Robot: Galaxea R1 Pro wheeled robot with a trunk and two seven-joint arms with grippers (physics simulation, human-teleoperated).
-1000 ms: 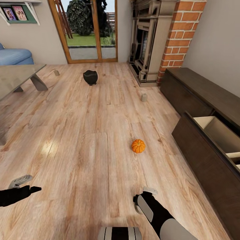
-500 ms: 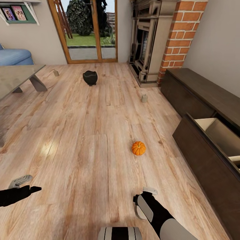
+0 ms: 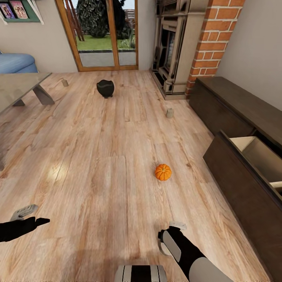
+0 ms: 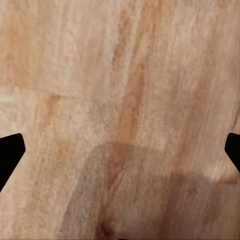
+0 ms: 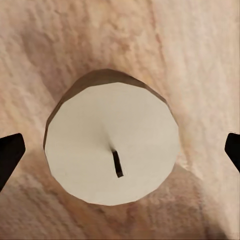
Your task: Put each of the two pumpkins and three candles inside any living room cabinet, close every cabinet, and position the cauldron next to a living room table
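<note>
My right gripper (image 5: 120, 150) hangs open straight above an off-white candle (image 5: 112, 150) that stands upright on the wood floor, its dark wick showing, a black fingertip on each side. In the head view that gripper (image 3: 169, 232) is low and right of centre. An orange pumpkin (image 3: 163, 172) lies on the floor ahead of it. A second candle (image 3: 170, 112) stands near the fireplace, and a third (image 3: 65, 82) near the grey-green table (image 3: 19, 88). The black cauldron (image 3: 105, 88) sits on the far floor. The dark cabinet (image 3: 243, 184) at right has one drawer pulled out. My left gripper (image 3: 33, 217) is open over bare floor (image 4: 120, 100).
A brick and stone fireplace (image 3: 176, 47) stands at the back right, and a glass patio door (image 3: 105, 35) at the back. A blue sofa (image 3: 15, 62) sits behind the table. Wide wood floor (image 3: 98, 156) lies between me and the cauldron.
The whole head view has shifted a little, so the camera moved. Both arms hold their pose and nothing on the floor has moved.
</note>
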